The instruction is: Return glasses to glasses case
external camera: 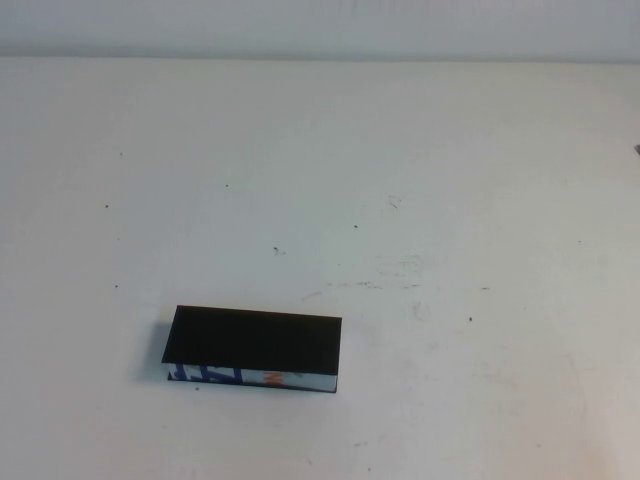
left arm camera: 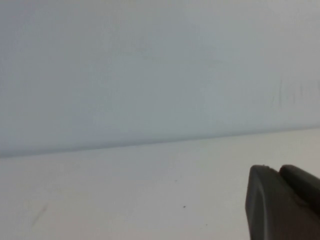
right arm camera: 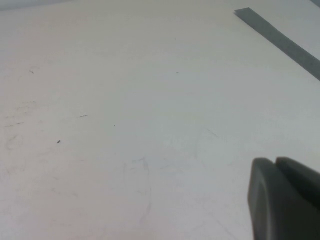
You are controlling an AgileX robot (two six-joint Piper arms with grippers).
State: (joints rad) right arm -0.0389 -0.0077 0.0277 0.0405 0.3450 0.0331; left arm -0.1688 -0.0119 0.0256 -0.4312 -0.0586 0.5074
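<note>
The glasses case [external camera: 255,341] is a flat black box lying in the near left-middle of the white table [external camera: 420,200]. Its flap lid is down and its white front edge printed in blue and orange faces me. The glasses are not in view in any frame. Neither arm shows in the high view. My left gripper [left arm camera: 275,170] shows in the left wrist view, fingers pressed together, empty, over bare table facing a pale wall. My right gripper [right arm camera: 274,161] shows in the right wrist view, fingers together, empty, over bare table.
A grey strip [right arm camera: 280,37] lies on the table at one corner of the right wrist view. A pale wall [external camera: 320,25] runs along the table's far edge. A small dark thing [external camera: 637,150] shows at the table's right edge.
</note>
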